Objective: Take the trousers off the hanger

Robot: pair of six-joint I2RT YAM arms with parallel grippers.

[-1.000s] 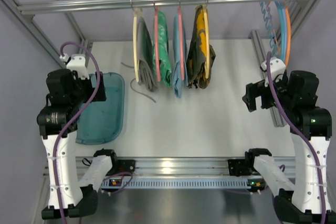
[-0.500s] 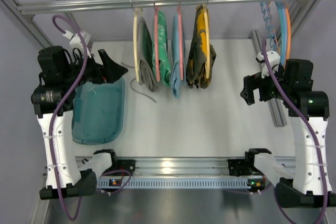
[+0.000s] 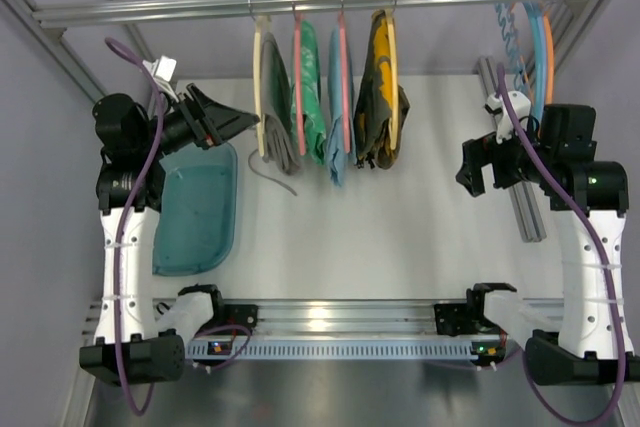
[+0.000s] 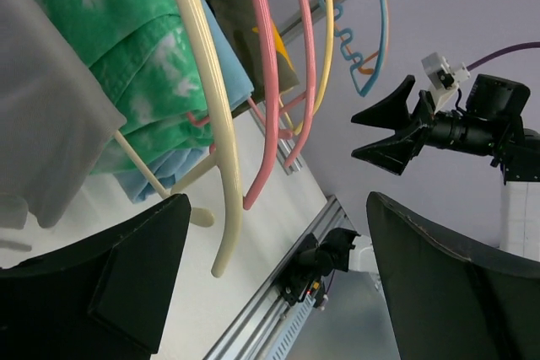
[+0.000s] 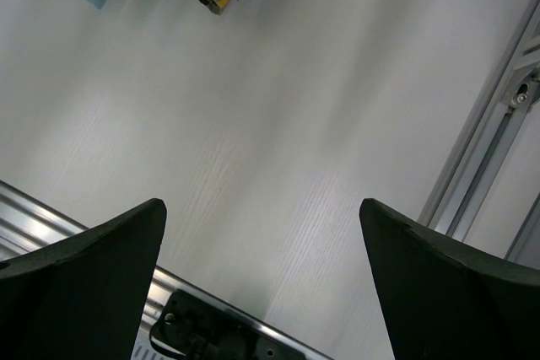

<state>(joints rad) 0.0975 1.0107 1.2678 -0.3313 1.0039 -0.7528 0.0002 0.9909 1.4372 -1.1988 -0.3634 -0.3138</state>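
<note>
The cream-beige hoop hanger [image 3: 258, 97] hangs leftmost on the rail, with the grey trousers [image 3: 282, 122] draped over it and their drawstring [image 3: 266, 173] trailing onto the table. My left gripper [image 3: 242, 119] is open and empty, raised, its tips just left of the hanger without holding it. In the left wrist view the hanger [image 4: 213, 124] curves down between my open fingers [image 4: 135, 267], with the trousers [image 4: 42, 124] at the left edge. My left gripper [image 4: 277, 208] holds nothing. My right gripper [image 3: 468, 169] [image 5: 261, 208] is open and empty above the bare table at the right.
Right of the trousers hang a green garment [image 3: 312, 97] and a blue one [image 3: 337, 152] on pink hangers [image 3: 298, 77], then a yellow-and-black garment [image 3: 380, 97]. Blue and orange hangers [image 3: 540, 47] hang at the far right. A teal tray [image 3: 195, 212] lies at the left.
My left arm has lifted from over the teal tray and swung right, bringing its open gripper up to the cream hanger. My right gripper has shifted slightly up and left.
</note>
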